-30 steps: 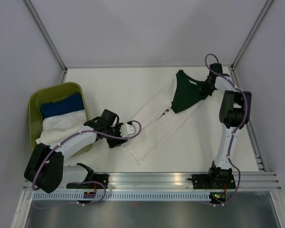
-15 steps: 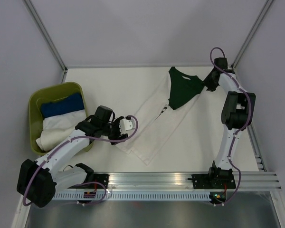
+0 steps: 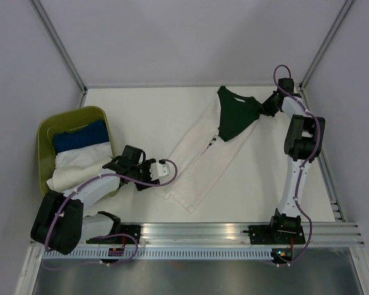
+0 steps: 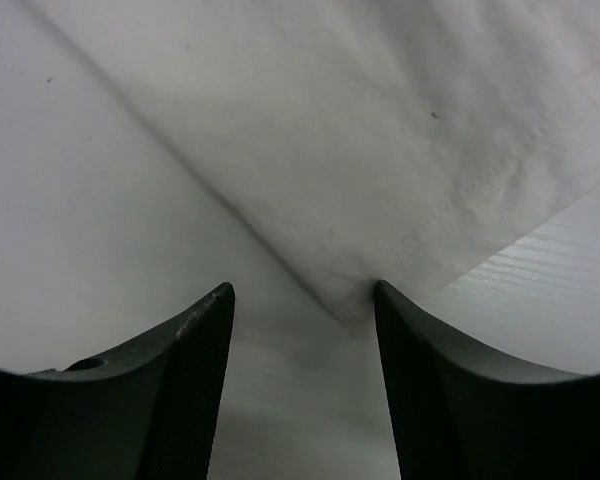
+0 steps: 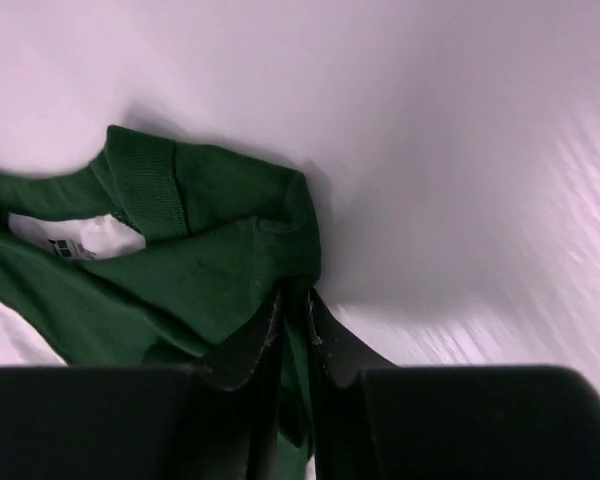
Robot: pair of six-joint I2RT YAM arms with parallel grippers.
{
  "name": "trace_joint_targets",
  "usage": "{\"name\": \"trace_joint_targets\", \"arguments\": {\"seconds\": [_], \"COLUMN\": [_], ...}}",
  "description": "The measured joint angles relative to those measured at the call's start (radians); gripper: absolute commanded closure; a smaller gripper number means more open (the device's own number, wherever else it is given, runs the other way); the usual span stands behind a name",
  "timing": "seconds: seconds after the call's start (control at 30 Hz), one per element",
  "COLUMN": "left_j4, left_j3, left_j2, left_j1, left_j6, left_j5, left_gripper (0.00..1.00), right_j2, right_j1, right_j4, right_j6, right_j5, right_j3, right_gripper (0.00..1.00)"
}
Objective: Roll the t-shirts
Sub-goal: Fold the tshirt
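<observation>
Left gripper (image 4: 300, 296): jaws held wide apart; a hemmed corner of the t-shirt's white part lies between the fingers (image 4: 195, 370), its tip just against the inner side of the right-hand one; nothing is clamped
Right gripper (image 5: 294, 305): jaws drawn almost together, pinching a fold of the t-shirt's dark green part near its ribbed collar; a white label shows inside the neck opening
Left gripper, top view (image 3: 163, 170): low over the table (image 3: 141, 110) at the near-left edge of the t-shirt's white part
Right gripper, top view (image 3: 268, 109): at the far right, on the right edge of the t-shirt's dark green part
White part of the t-shirt: spread in a long diagonal band from near centre up towards far right; small dark print shows near its far end
Dark green part of the t-shirt: at the far end of the white part; collar points to the far side
Change: half a second ago the left gripper was a little farther from the arm bases; it has come nearer and lower; a second ago the green part of the t-shirt lay farther right; its collar has shifted left
Count: two arms; two grippers; one t-shirt on the table; one green bin (image 3: 44, 132) at the left; three bundles in it, one blue bundle (image 3: 80, 136) and two white bundles (image 3: 80, 163)
</observation>
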Motion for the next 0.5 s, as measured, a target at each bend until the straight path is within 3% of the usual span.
{"name": "trace_joint_targets", "arguments": {"seconds": [0.17,0.33,0.5], "left_j4": [0.040,0.039,-0.027], "left_j3": [-0.029,-0.043,-0.074], "left_j2": [-0.027,-0.048,-0.126], "left_j1": [-0.039,-0.177,-0.246], "left_j6": [0.095,0.155,0.145], "left_j5": [0.035,0.046,0.113], "left_gripper": [0.36,0.36,0.30], "right_j2": [0.119,0.241,0.285], "right_j1": [0.025,0.101,0.197], "right_j4": [0.009,0.052,0.124], "right_j6": [0.055,0.141,0.221], "right_j5": [-0.034,-0.042,-0.042], "right_j3": [0.173,0.348,0.397], "right_gripper": [0.85,0.83,0.62]}}
